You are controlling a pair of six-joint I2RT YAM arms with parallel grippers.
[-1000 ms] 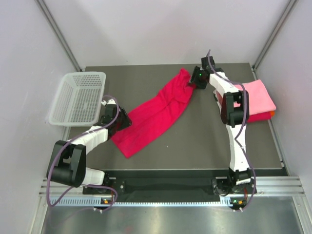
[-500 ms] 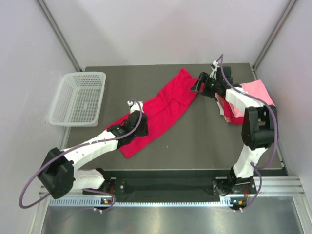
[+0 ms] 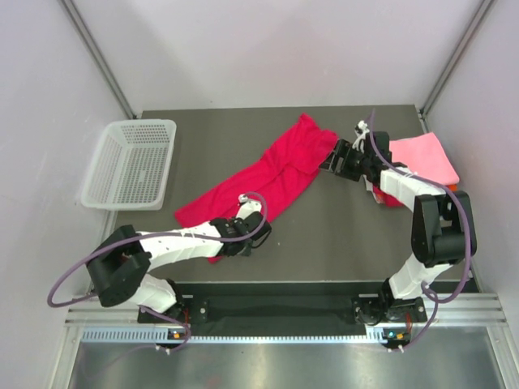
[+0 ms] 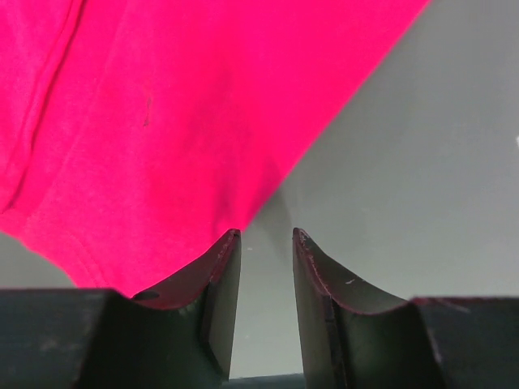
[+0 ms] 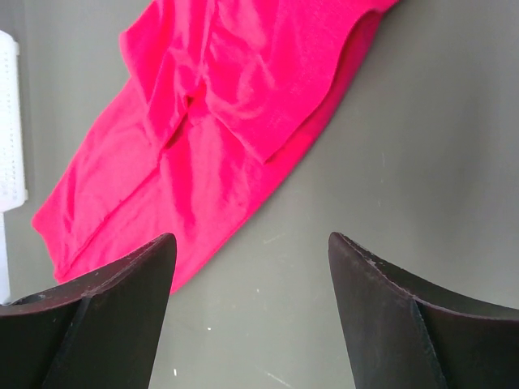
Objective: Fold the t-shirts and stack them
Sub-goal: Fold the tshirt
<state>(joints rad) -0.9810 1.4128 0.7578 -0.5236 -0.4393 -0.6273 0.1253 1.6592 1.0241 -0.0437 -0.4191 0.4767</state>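
Beside the crimson t-shirt's (image 3: 268, 174) ends, our left end effector (image 4: 266, 235) and right end effector (image 5: 251, 239) stand released. We should pinch the corners deeply.

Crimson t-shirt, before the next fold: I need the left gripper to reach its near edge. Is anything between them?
Nothing visible. The left gripper sits open right at the edge of the crimson t-shirt, its left fingertip against the cloth, and only the table shows between its fingers.
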